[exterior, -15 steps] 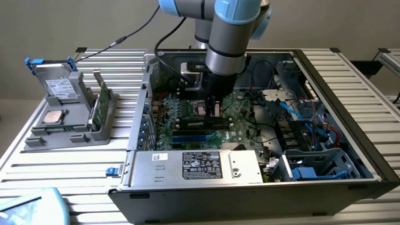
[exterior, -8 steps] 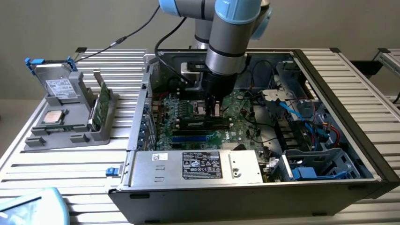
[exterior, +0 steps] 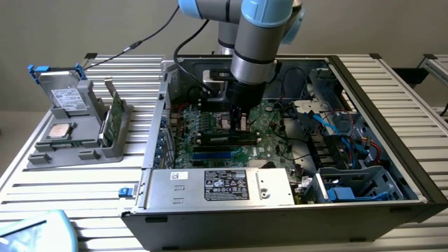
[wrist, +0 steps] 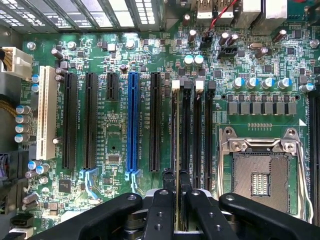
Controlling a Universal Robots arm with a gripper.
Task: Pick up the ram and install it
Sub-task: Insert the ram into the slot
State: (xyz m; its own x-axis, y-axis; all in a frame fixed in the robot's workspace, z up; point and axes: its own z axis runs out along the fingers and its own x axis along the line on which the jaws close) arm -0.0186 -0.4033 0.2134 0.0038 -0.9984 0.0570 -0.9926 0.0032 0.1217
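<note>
Nearest the exterior camera, a silver power supply box with a black label [exterior: 217, 186] fronts the open black computer case [exterior: 422, 176] on the slatted metal bench [exterior: 70, 181]. Farther in, the black gripper [wrist: 175, 174] pinches narrowly on the long, thin green ram [wrist: 174, 135], held on edge in line with a black memory slot just beside the empty silver processor socket [wrist: 260, 172].

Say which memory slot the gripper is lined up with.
The white-latched memory slot beside the black expansion slot, farthest from the processor socket; the gripper straddles it.

You have matt black fingers [wrist: 160, 210], a glossy green motherboard [wrist: 115, 135], the circuit-board ram [wrist: 174, 130] and a dull bare-metal power supply [exterior: 175, 191].
</note>
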